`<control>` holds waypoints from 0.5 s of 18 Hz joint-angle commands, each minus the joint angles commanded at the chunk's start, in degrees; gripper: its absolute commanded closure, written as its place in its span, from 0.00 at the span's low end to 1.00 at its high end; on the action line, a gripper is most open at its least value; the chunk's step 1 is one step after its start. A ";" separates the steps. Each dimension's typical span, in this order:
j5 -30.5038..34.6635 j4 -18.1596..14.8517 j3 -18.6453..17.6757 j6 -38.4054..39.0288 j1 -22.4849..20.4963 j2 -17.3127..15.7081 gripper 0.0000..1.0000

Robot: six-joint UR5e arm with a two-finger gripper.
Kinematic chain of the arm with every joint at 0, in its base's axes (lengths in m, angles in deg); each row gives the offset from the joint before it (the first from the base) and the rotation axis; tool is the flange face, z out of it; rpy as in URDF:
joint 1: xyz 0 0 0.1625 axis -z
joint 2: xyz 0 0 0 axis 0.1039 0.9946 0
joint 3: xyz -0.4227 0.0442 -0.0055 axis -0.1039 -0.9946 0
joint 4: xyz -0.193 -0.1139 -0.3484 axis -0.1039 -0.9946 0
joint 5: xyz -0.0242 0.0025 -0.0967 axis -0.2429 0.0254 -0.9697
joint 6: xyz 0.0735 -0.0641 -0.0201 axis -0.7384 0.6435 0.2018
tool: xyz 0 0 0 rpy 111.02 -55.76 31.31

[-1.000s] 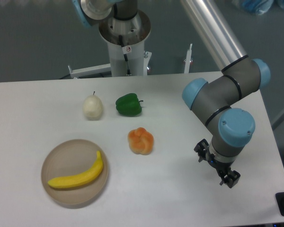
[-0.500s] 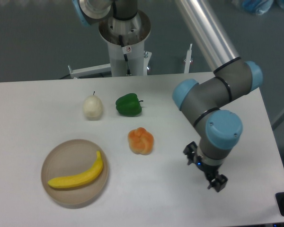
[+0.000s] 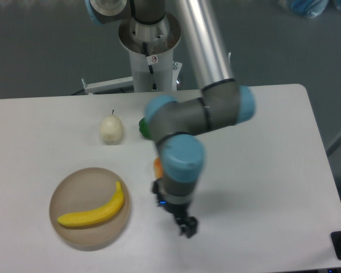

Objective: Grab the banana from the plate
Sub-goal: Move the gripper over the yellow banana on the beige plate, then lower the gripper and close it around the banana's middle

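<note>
The banana (image 3: 94, 212) lies curved across the beige plate (image 3: 74, 236) at the table's front left. The gripper (image 3: 182, 222) hangs just right of the plate, apart from both; whether its fingers are spread cannot be told. Behind stand a pale pear (image 3: 111, 129) and a green pepper (image 3: 142, 126), the pepper mostly hidden by the arm (image 3: 187, 119).

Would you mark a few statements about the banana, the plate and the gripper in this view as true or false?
1. The banana lies on the plate. True.
2. The gripper is holding the banana. False: it is over the bare table, to the right of the plate, apart from the banana.
3. A whitish pear-shaped fruit sits on the table behind the plate. True.
4. The green pepper is on the plate. False: it is on the table, mostly hidden behind the arm.
</note>
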 joint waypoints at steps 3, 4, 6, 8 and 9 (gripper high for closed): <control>0.18 0.09 -0.26 4.14 3.44 0.09 0.00; 0.18 0.44 -0.26 5.98 4.41 0.52 0.00; 0.26 2.10 -0.35 8.89 6.34 1.66 0.00; 0.27 3.85 -1.83 9.60 7.23 2.46 0.00; 0.18 5.69 -3.32 9.60 7.23 2.90 0.00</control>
